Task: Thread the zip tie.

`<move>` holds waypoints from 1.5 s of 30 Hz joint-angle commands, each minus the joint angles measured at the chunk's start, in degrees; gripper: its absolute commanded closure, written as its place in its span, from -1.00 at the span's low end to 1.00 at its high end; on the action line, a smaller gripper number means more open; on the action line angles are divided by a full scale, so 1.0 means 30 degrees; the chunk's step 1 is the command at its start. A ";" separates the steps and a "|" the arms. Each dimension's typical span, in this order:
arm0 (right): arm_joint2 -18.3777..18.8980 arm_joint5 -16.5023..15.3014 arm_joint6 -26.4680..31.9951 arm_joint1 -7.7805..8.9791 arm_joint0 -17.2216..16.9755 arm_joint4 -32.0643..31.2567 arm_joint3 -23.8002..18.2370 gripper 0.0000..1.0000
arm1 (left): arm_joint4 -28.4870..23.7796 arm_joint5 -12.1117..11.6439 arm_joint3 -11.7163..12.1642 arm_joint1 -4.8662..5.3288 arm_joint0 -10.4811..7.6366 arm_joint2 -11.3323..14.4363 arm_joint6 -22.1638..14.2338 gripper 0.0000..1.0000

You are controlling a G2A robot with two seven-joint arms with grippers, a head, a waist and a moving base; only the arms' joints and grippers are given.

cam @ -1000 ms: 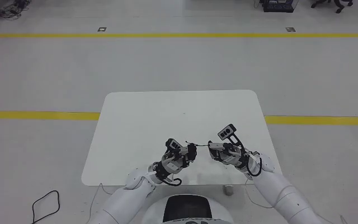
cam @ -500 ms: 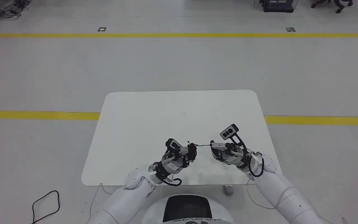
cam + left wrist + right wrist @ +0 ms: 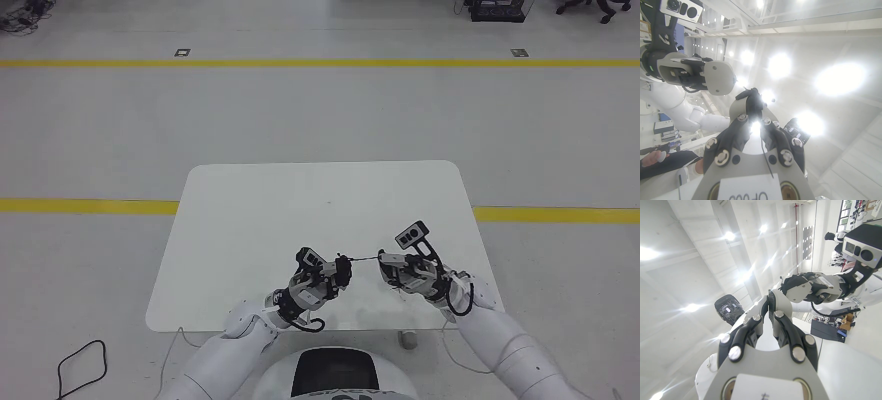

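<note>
A thin black zip tie [image 3: 360,257] stretches in the air between my two grippers, above the near part of the white table [image 3: 300,200]. My left gripper [image 3: 342,266] is shut on its thicker end, and in the left wrist view the zip tie [image 3: 753,102] sits clamped between the fingertips while its strap trails back over the wrist. My right gripper [image 3: 382,260] faces the left one, a short gap away. In the right wrist view, the right gripper [image 3: 769,301] has its pads pressed together, shut on the tie's thin end, and the left gripper [image 3: 791,287] is close beyond it.
The table's near edge [image 3: 250,328] lies just under my wrists. Yellow floor lines [image 3: 90,206] run past both sides of the table, and a black cable [image 3: 80,365] lies on the floor by the near left corner.
My right gripper has shifted slightly rightward, away from the left one. The tie's dark strand still spans the whole gap between them. The left gripper has kept still.
</note>
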 commanded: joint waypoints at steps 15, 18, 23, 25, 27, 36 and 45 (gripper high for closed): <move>0.0264 -0.0047 0.0000 0.0052 -0.0158 -0.0020 -0.0096 1.00 | 0.0000 0.0000 0.0000 0.0000 0.0000 0.0000 0.0000 1.00; 0.0283 -0.0041 0.0000 0.0053 -0.0154 -0.0032 -0.0113 1.00 | 0.0000 0.0000 0.0000 0.0000 0.0000 0.0000 0.0000 1.00; 0.0353 -0.0049 0.0000 0.0060 -0.0164 -0.0038 -0.0150 1.00 | 0.0000 0.0000 0.0000 0.0000 0.0000 0.0000 0.0000 1.00; 0.0380 -0.0057 0.0000 0.0065 -0.0186 -0.0056 -0.0170 1.00 | 0.0000 0.0000 0.0000 0.0000 0.0000 0.0000 0.0000 1.00; 0.0405 -0.0058 0.0000 0.0068 -0.0199 -0.0067 -0.0184 1.00 | 0.0000 0.0000 0.0000 0.0000 0.0000 0.0000 0.0000 1.00; 0.0510 -0.0065 0.0000 0.0065 -0.0264 -0.0095 -0.0214 1.00 | 0.0000 0.0000 0.0000 0.0000 0.0000 0.0000 0.0000 1.00; 0.0586 -0.0065 0.0000 0.0053 -0.0312 -0.0121 -0.0239 1.00 | 0.0000 0.0000 0.0000 0.0000 0.0000 0.0000 0.0000 1.00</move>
